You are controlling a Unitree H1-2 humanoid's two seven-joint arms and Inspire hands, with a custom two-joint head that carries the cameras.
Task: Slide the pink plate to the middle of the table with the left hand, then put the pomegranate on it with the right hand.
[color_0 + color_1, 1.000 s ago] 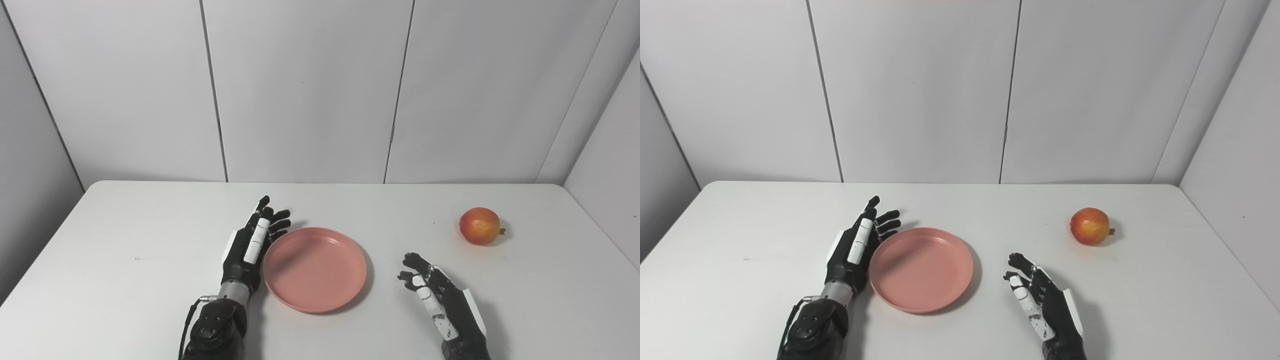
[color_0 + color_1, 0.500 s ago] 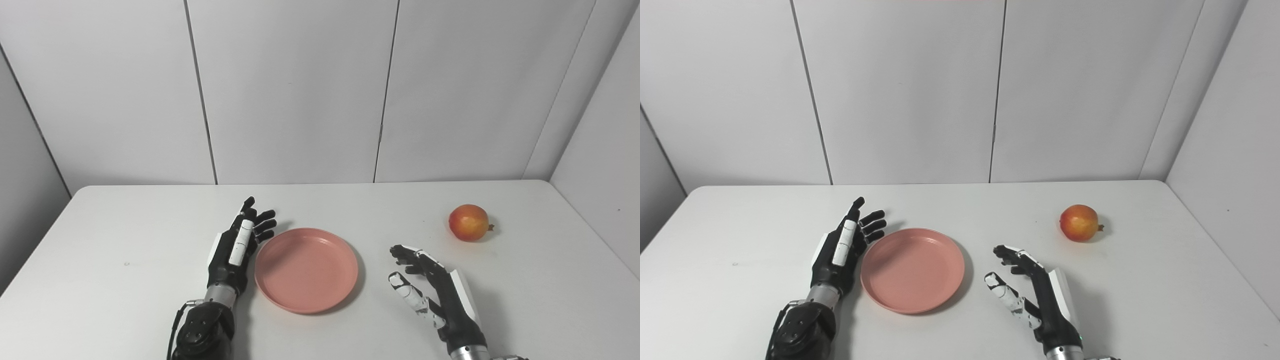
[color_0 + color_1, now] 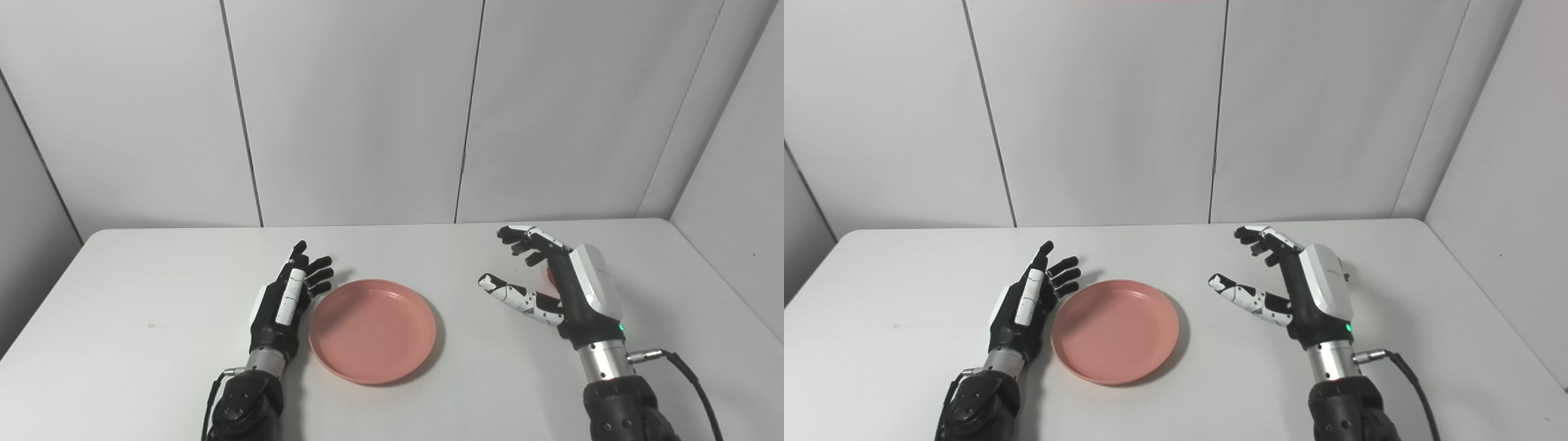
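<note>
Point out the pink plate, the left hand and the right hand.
pink plate (image 3: pixel 372 331), left eye view, bare middle of the dish.
left hand (image 3: pixel 285 303), left eye view, back of the hand.
right hand (image 3: pixel 1315 293), right eye view, white back cover.

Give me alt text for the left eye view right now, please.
The raised, open right hand spreads its fingers in front of the red pomegranate, hiding nearly all of it. A round pink plastic plate lies mid-table on the white table, with the open left hand beside its left rim.
</note>
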